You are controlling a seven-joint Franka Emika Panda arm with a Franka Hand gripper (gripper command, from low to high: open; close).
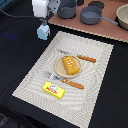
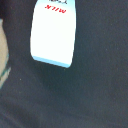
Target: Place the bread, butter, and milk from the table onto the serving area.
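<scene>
Exterior view: upper left, open gripper (image 1: 44,22) hovers above milk (image 1: 43,31), apparently on table (image 1: 20,55), likely bound for mat (image 1: 95,80).

— Where's everything?
— Bread (image 1: 71,65) sits on the plate, butter (image 1: 54,89) flat on the placemat (image 1: 95,95) near its edge.
— Milk (image 1: 43,31)?
— Upright below the open hand (image 1: 43,22), on the black counter (image 1: 20,60) beside the placemat.
</scene>
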